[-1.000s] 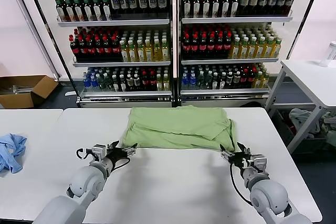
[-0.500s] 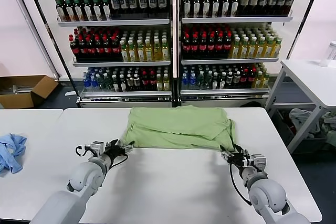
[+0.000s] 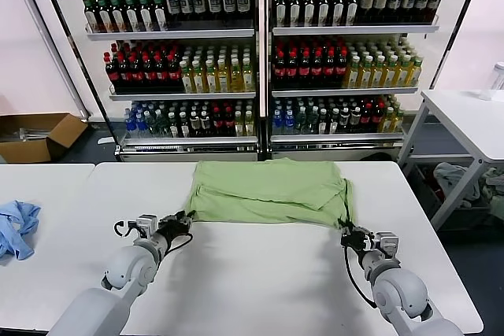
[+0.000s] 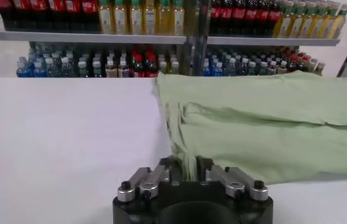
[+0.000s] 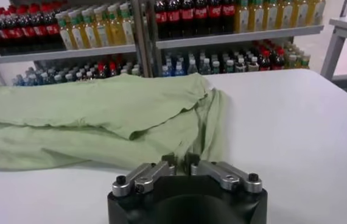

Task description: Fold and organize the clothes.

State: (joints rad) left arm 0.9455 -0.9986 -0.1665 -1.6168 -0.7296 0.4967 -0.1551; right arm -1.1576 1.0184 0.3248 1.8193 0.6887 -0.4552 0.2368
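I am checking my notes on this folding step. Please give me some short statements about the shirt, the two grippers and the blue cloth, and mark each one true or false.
1. The left gripper has its fingers pinched on the near corner of the green shirt. True.
2. The right gripper is lifted high above the table, away from the shirt. False: it is low at the table, fingers shut on the shirt's other near corner.
3. The shirt lies at the far side of the table, toward the drink shelves. True.
4. The light blue cloth lies on top of the green shirt. False: it lies apart, far off on the robot's left.
5. The shirt hangs from a shelf. False: it lies on the table.
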